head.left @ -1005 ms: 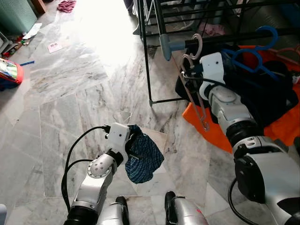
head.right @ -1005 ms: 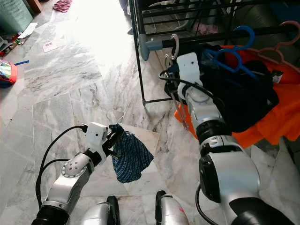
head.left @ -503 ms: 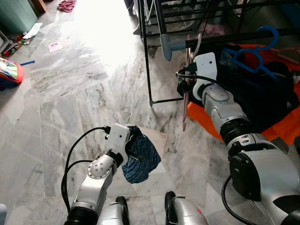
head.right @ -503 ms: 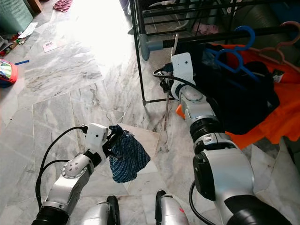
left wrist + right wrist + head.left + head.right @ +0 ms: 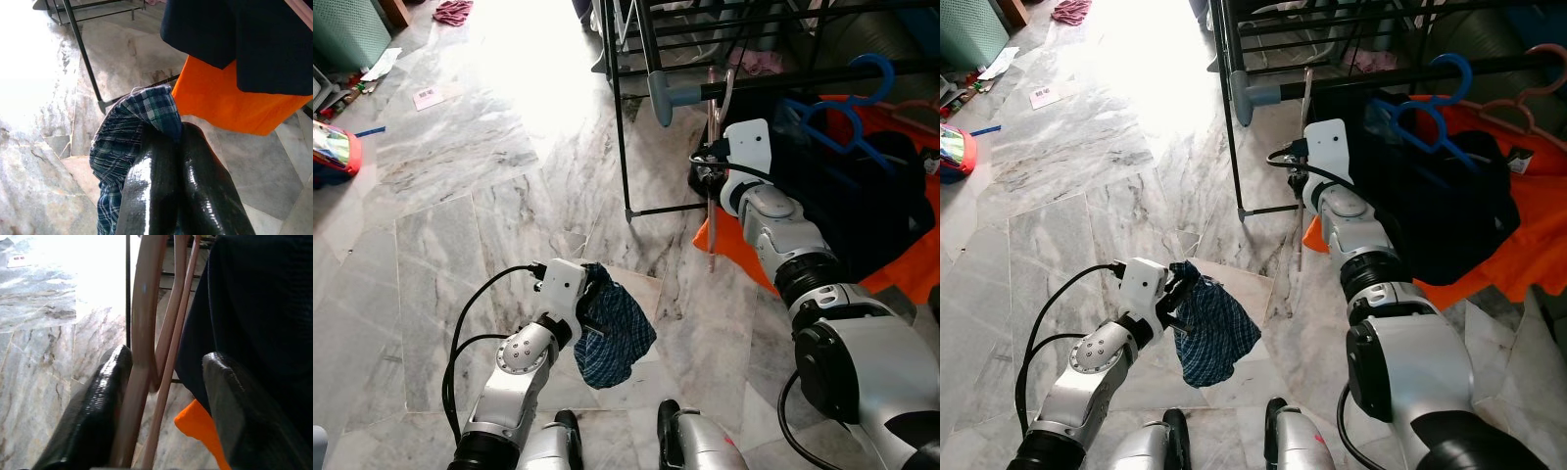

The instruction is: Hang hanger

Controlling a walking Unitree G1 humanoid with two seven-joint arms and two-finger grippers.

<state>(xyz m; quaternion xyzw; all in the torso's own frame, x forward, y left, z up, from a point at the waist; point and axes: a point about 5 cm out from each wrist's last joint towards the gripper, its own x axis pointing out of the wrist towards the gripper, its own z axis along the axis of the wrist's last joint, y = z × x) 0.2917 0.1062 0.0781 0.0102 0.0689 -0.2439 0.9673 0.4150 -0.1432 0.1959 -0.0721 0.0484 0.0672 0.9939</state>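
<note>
A pale pink hanger [image 5: 710,211] hangs edge-on, its hook over the black rack bar [image 5: 783,80] beside the grey end cap [image 5: 671,96]. My right gripper [image 5: 705,176] is open around the hanger's upper part. In the right wrist view the hanger [image 5: 142,333] leans against one finger [image 5: 98,401], and a gap separates it from the other finger. My left gripper [image 5: 585,311] is well above the floor, shut on a blue plaid cloth [image 5: 612,328] that droops from it. The plaid cloth [image 5: 132,132] wraps over the fingertips.
A blue hanger [image 5: 847,108], a navy garment [image 5: 862,186] and an orange cloth [image 5: 911,264] hang on the rack at right. Black rack legs [image 5: 619,117] stand on the marble floor. A red toy [image 5: 333,152], a paper [image 5: 428,96] and a pink cloth [image 5: 453,12] lie far left.
The hanger turned from broadside and tilted to vertical and edge-on, its hook still over the bar. My right gripper dropped slightly. The plaid cloth swung a little in my left gripper.
</note>
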